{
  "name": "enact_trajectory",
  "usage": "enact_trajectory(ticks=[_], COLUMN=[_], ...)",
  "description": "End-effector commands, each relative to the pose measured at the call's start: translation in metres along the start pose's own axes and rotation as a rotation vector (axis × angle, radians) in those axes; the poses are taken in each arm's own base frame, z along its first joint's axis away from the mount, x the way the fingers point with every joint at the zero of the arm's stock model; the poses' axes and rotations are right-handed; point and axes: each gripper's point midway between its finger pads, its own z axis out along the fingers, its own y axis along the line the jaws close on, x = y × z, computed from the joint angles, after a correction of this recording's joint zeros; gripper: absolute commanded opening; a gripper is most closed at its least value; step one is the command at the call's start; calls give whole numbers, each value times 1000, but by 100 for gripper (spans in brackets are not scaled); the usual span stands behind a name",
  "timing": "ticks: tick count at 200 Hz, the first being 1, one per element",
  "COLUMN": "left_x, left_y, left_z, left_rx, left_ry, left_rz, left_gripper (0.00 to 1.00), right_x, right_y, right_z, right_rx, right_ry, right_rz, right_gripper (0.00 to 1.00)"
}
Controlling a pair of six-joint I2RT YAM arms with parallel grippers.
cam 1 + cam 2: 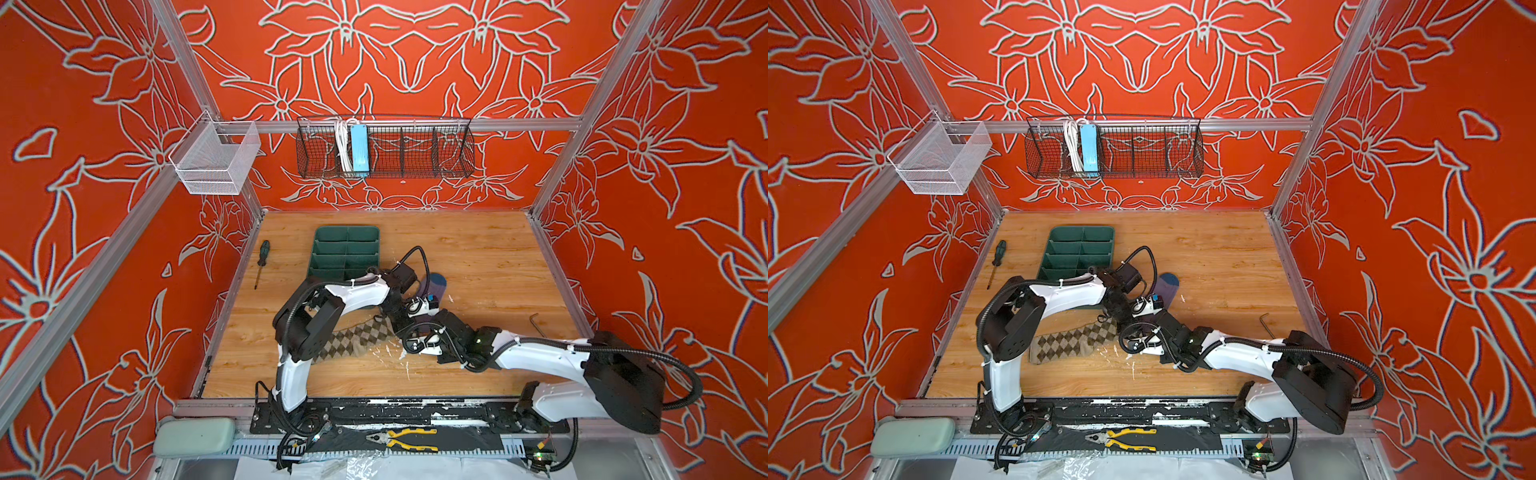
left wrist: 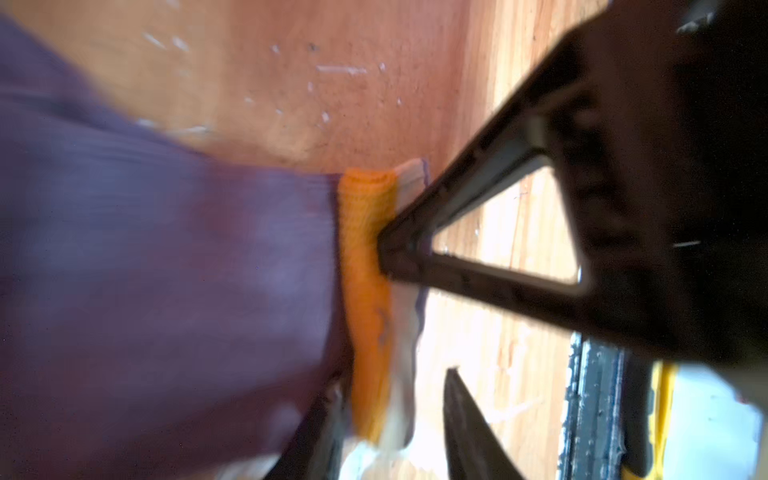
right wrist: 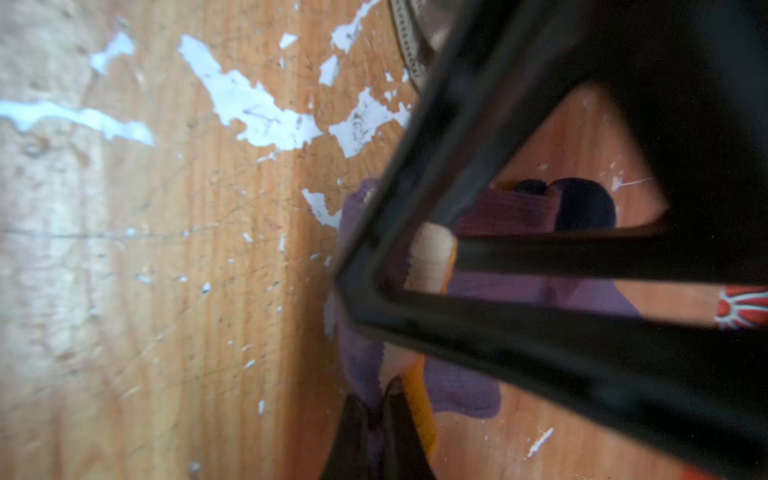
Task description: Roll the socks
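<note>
Socks (image 1: 1071,343) lie mid-table, between the two arms. The argyle sock (image 1: 357,338) lies flat to the left, partly under the left arm; I cannot tell whether it touches its mate. The purple sock (image 2: 166,270) runs from the grippers toward the far side, and its dark blue toe (image 1: 437,283) shows right of the green tray (image 1: 332,249). Its yellow cuff (image 2: 365,270) is at the near end, curled over once so that the white inside shows.

The right gripper (image 3: 365,345) is pressed together on one end of that cuff. The left gripper (image 2: 415,309) stands spread and pinches nothing. One fingertip (image 2: 388,253) touches the yellow band, and the other is just beside its edge.

The step, as I judge it, is starting the roll at the cuff. To do it well, the left jaws should close on the cuff's free end, level with the right, so both ends turn together toward the toe. A one-sided pull would likely make a cone. Roll low and tight, since slack may let the coil spring open.

The table (image 1: 478,257) is flat, hard wood-grain laminate, chipped white near the grippers. The argyle knit looks smooth, with brown diamonds on beige. The purple knit is fine-ribbed, thin and limp. The cuff is coarser and thicker. The fingers (image 2: 498,291) are black, rigid, open triangles.
</note>
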Motion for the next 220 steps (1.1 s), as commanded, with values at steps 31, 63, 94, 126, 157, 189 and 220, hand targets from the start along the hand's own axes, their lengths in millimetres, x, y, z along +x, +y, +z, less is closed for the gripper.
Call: enact_trajectory(ticks=[31, 63, 94, 126, 157, 189, 220], left_x=[-46, -29, -4, 21, 27, 26, 15], left_y=[39, 34, -10, -42, -65, -61, -53], left_z=[-126, -207, -218, -198, -143, -78, -30], left_rx=[-483, -822, -807, -733, -737, -731, -726], left_ry=[-408, -572, -500, -388, -295, -150, -99], left_rz=[6, 43, 252, 452, 787, 913, 952], left_gripper=[44, 59, 69, 68, 69, 69, 67], right_x=[5, 1, 9, 6, 14, 24, 25], right_y=[38, 46, 43, 33, 23, 14, 6], right_z=[-7, -18, -17, -17, -9, 7, 17], right_rx=[-271, -483, -587, -682, -732, -714, -675], right_ry=[15, 16, 69, 52, 110, 161, 156], right_rz=[89, 223, 311, 421, 469, 469, 454], right_gripper=[0, 0, 0, 0, 4, 9, 11])
